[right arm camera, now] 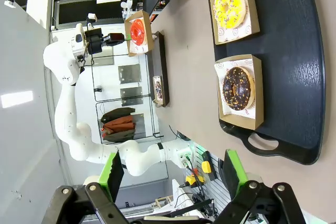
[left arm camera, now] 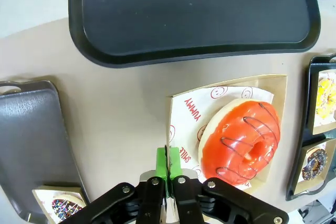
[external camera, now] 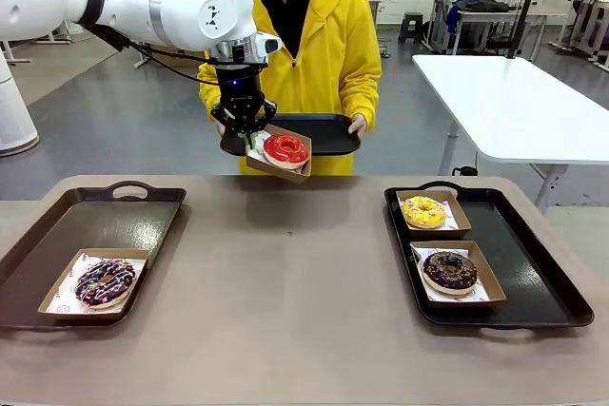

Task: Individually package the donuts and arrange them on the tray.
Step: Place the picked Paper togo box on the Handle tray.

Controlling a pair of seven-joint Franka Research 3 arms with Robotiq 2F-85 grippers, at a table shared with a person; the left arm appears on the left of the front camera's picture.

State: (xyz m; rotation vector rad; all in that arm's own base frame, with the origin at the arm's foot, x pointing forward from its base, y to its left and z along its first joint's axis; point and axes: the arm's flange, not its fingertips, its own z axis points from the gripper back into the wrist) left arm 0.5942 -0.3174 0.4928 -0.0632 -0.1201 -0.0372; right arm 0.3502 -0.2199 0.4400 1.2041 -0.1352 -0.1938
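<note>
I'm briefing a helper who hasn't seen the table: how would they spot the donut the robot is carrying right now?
Look above the far edge of the table, in front of the person in yellow holding out a black tray. There the left gripper pinches the edge of a paper-lined cardboard box in the air. In it sits the red-glazed donut, the only red one; the other boxed donuts rest on trays.

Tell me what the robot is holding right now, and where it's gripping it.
The left gripper holds the red-glazed donut's cardboard box, fingers pinching its edge. The right gripper holds nothing.
</note>
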